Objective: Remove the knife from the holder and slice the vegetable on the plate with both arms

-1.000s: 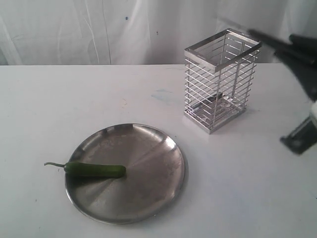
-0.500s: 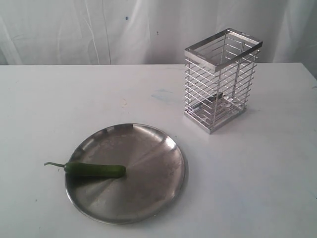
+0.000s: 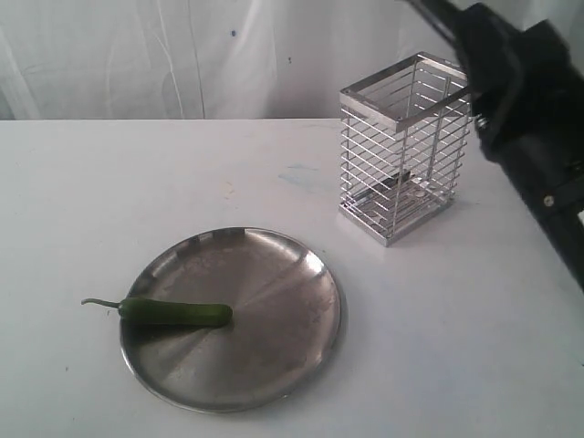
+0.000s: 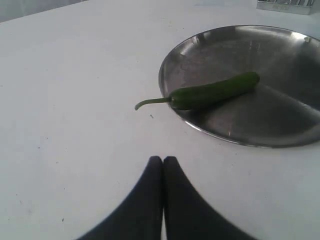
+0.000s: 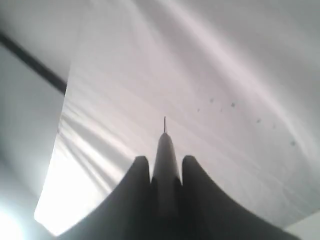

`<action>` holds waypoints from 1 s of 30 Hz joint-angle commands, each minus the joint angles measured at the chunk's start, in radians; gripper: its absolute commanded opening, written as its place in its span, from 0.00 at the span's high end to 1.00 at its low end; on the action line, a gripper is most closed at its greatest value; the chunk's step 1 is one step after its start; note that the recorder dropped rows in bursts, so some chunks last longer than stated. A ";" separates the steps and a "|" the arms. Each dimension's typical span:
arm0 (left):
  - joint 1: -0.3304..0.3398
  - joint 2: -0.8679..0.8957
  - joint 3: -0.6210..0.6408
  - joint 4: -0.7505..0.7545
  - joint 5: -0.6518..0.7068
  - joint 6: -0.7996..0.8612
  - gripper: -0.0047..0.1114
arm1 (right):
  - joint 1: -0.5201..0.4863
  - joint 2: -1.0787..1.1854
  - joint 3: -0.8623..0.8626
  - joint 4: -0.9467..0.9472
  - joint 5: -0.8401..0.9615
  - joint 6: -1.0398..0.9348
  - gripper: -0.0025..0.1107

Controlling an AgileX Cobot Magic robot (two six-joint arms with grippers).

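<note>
On my left, the left tool (image 4: 163,165) is pressed closed on nothing, low over the bare white tabletop (image 3: 137,173), with the vegetable (image 3: 176,313) just ahead of it. That chili lies on the left part of the plate (image 3: 274,365), long axis running side to side, stem hanging past the rim toward the left, so my left arm is plainly the nearer one for pinning it. Moving across, the holder (image 3: 406,146) stands upright behind and right of the plate, well apart from it, and I see no knife handle above its rim. Furthest right, the right arm (image 3: 525,137) looms beside the holder, and in its wrist view the right tool (image 5: 164,165) is clamped on the knife (image 5: 164,150), point aimed away from the camera at the backdrop, not yet at the tabletop. My read: the blade needs to swing down and leftward, crossing the chili's length at right angles.
</note>
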 commanded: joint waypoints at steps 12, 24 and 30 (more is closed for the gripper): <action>0.004 -0.005 0.000 -0.004 -0.001 -0.007 0.96 | -0.002 0.129 0.188 -0.316 0.034 0.357 0.98; 0.004 -0.005 0.000 -0.004 -0.001 -0.007 0.96 | -0.002 0.329 0.191 -0.403 -0.091 0.497 0.98; 0.004 -0.005 0.000 -0.004 -0.001 -0.007 0.96 | -0.002 0.378 0.250 -0.302 -0.059 0.523 0.98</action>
